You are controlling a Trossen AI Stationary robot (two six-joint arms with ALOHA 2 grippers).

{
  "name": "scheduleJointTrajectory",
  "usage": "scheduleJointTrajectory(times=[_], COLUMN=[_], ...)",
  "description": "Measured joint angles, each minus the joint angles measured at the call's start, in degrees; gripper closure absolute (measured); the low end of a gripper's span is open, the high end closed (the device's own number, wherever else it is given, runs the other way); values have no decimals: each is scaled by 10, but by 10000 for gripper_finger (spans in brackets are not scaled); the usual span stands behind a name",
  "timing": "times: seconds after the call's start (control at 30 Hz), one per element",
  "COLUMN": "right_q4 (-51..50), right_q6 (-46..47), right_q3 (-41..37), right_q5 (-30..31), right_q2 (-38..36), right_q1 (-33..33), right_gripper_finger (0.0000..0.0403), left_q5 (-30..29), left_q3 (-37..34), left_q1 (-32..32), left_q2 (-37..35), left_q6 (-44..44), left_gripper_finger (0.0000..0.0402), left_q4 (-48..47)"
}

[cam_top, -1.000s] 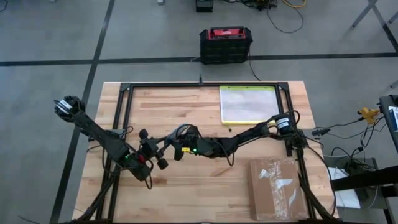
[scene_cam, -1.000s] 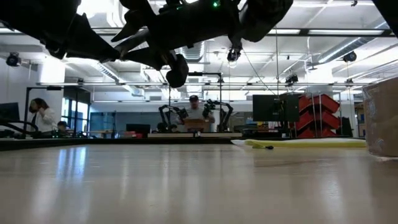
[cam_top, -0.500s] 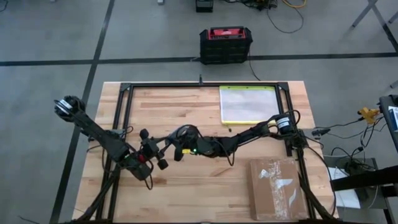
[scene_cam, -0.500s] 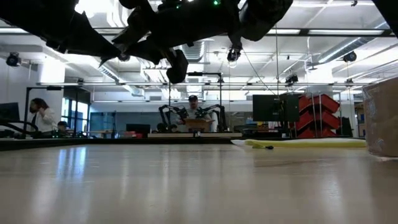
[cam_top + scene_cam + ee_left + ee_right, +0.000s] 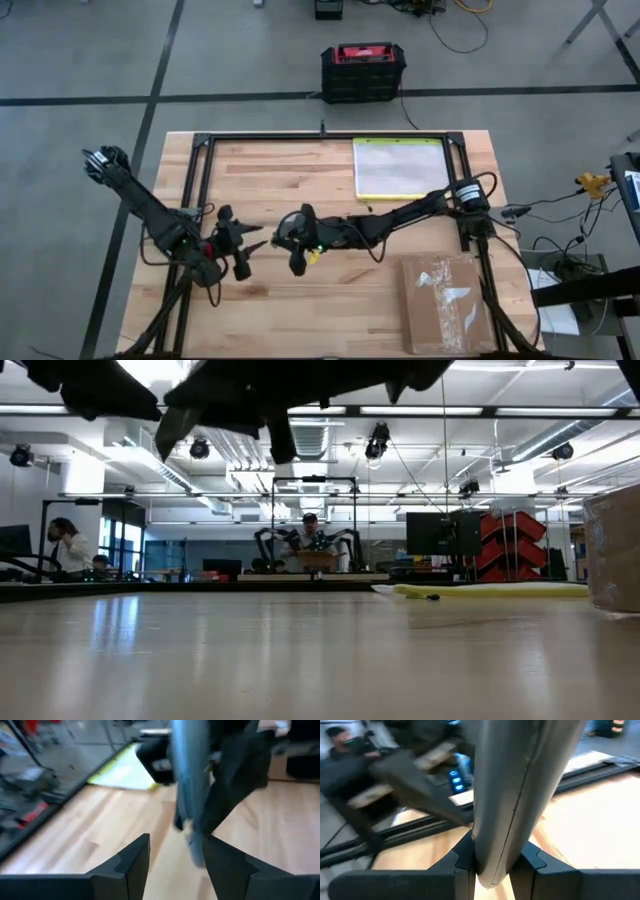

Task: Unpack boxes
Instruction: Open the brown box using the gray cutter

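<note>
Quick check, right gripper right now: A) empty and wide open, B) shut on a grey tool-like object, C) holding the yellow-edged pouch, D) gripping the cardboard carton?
B. In the right wrist view the right gripper has its fingers closed on a grey handle-like object; in the high view the cardboard carton and the pouch lie apart from both arms.
</note>
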Motion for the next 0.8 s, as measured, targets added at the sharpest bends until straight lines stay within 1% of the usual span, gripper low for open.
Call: scheduleJointTrajectory(times=[0.07, 0.13, 0.33, 0.47, 0.67, 0.8], right_q4=[-6, -9, -13, -16, -41, -46], right_q6=[-14, -32, -31, -29, -43, -49], right_q3=[0, 0, 2, 2, 2, 2], right_q5=[-19, -23, -18, -17, -17, -15], right_q2=[-5, -11, -17, -17, -17, -16], right_q1=[4, 8, 13, 13, 14, 13], right_gripper_finger=[343, 343, 343, 343, 343, 343], left_q5=[15, 18, 22, 27, 80, 85], left_q3=[-12, -20, -30, -31, -14, -12], left_q1=[0, 0, 0, -1, -3, -2], left_q2=[9, 18, 39, 41, 40, 41], left_q6=[-1, -2, -1, -1, 21, 25], left_gripper_finger=[247, 251, 270, 283, 295, 303], left_q4=[19, 41, 87, 92, 97, 95])
